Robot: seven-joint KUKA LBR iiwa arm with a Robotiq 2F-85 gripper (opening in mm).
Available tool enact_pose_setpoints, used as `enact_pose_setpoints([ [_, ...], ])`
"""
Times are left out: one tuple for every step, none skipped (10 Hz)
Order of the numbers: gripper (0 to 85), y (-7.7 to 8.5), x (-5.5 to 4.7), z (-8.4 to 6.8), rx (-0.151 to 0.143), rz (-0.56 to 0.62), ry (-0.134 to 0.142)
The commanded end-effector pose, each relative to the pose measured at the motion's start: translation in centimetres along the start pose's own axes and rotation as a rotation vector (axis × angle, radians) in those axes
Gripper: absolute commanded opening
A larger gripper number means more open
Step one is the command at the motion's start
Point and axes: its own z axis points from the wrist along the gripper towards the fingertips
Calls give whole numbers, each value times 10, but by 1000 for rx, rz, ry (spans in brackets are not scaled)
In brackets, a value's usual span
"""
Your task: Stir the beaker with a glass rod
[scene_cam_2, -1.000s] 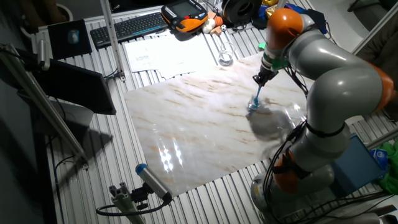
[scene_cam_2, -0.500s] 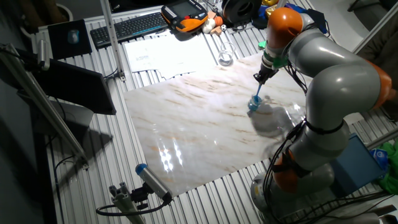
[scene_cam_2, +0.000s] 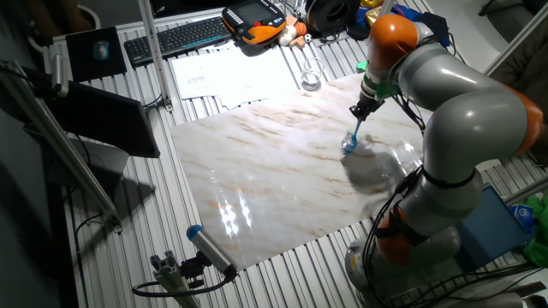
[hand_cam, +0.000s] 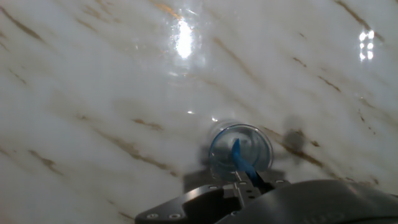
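The gripper (scene_cam_2: pixel 363 109) is seen clenched on the glass rod (scene_cam_2: pixel 354 131), whose upper end is pinched between the fingertips while the rest slants down and slightly leftward in the fixed view. In the hand view the gripper (hand_cam: pixel 247 181) is found at the bottom edge of the picture, where the rod (hand_cam: pixel 238 156) is seen rising out of the narrow gap between the two metal fingers (hand_cam: pixel 211 195) and reaching into the beaker (hand_cam: pixel 240 153). The lower end of the rod is lodged inside the beaker's round rim, toward the side nearest the fingers; whether the tip touches the glass bottom cannot be told. The beaker (scene_cam_2: pixel 349 145) is stood upright on the marble-patterned board (scene_cam_2: pixel 257 171), toward the board's right-hand part, directly beneath the gripper and beside the dark shadow cast by the arm. A blue tint is seen within the beaker in both views. The board is laid upon a slatted metal table (scene_cam_2: pixel 111 248), with bright reflections of lamps shown on its glossy face. Well apart from the beaker, near the far edge of the board, a clear object is placed beside some sheets of paper (scene_cam_2: pixel 214 73). Behind these a keyboard (scene_cam_2: pixel 175 38) and an orange-and-black handheld pendant (scene_cam_2: pixel 254 21) are placed. At the near corner of the table a grey cylinder with a blue cap (scene_cam_2: pixel 210 246) is mounted on a metal post.
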Motion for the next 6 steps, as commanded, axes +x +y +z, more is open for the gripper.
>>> enact_pose_setpoints([
  [0,4,-4,-2,8,6,6],
  [0,4,-8,-2,20,6,11],
  [0,1,-13,-2,22,-2,16],
  [170,-3,-16,0,41,-7,14],
  [170,-5,-16,3,60,-6,2],
  [170,-5,-15,2,55,0,2],
])
